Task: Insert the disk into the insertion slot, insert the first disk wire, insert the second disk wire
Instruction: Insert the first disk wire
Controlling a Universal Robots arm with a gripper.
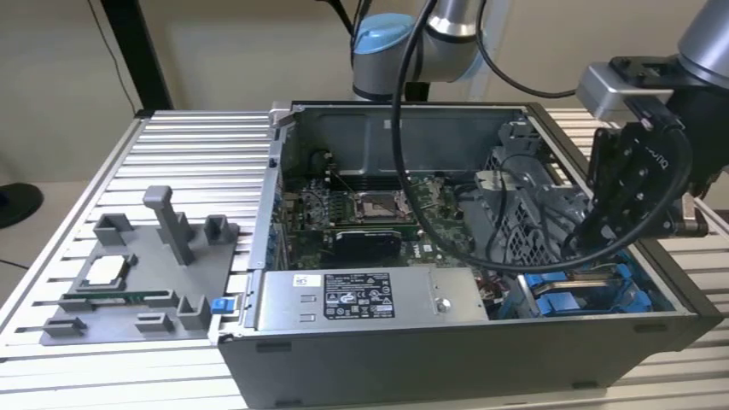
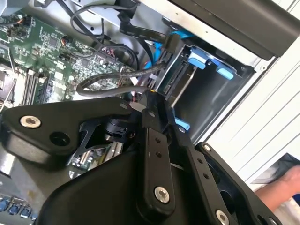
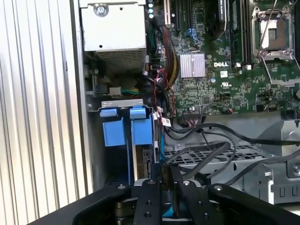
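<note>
**Gripper** [image 3: 164, 180]: black, two-fingered, on the arm reaching down into the open computer case [image 1: 456, 359] low at the exterior view's right. In both wrist views the jaws are drawn almost together, and they appear to pinch a black wire plug [image 2: 157, 90] at their tips.

**Disk** [image 3: 142, 161]: seated edge-on inside the insertion slot [image 1: 569, 299], between its blue rails. Its connector end faces the gripper, and the plug is just beside that end.

**Insertion slot**: a grey metal bay with two blue tabs [image 3: 127, 126], in the case's corner at the exterior view's lower right.

**Black wires** [image 3: 211, 150]: several, looping from the plug area across the perforated cage [image 3: 243, 152].

**Motherboard** [image 1: 364, 213]: in the case's centre.

**Grey box with sticker** [image 1: 341, 299]: along the case's front edge.

**Grey fixture tray** [image 1: 125, 282]: on the slatted table [image 1: 194, 145], at the exterior view's left.

**Person's hand** [image 2: 281, 187]: beside the case, in the second wrist view.
</note>
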